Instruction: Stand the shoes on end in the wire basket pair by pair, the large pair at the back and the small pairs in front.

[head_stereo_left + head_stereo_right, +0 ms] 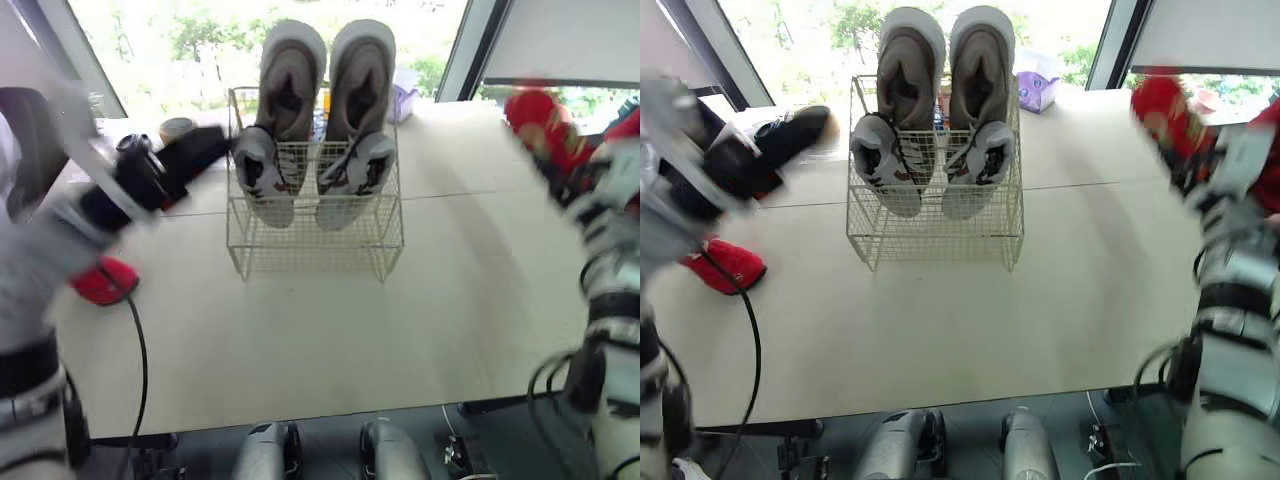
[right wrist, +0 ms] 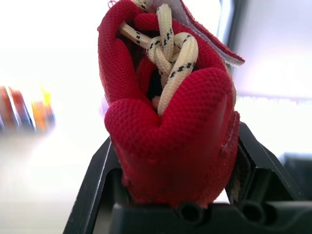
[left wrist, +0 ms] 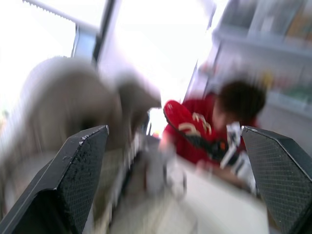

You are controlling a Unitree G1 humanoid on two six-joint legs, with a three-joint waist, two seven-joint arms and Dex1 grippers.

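Standing on end in the wire basket, the large grey-brown pair is seen at the back, with the small grey-and-white pair just in front of it. The basket is set toward the far middle of the desk. A red shoe with cream laces is clamped between the fingers of the right pincer, which is held raised over the desk's right side, well apart from the basket. A second red shoe is left lying near the desk's left edge. The left pincer is spread wide with nothing held (its fingers are aimed at the basket's left side). Whether it touches the wire cannot be told through the blur, though a small gap seems likely. A purple tissue box is placed behind the basket to the right, and a person in red is seen beyond the basket in the left wrist view.
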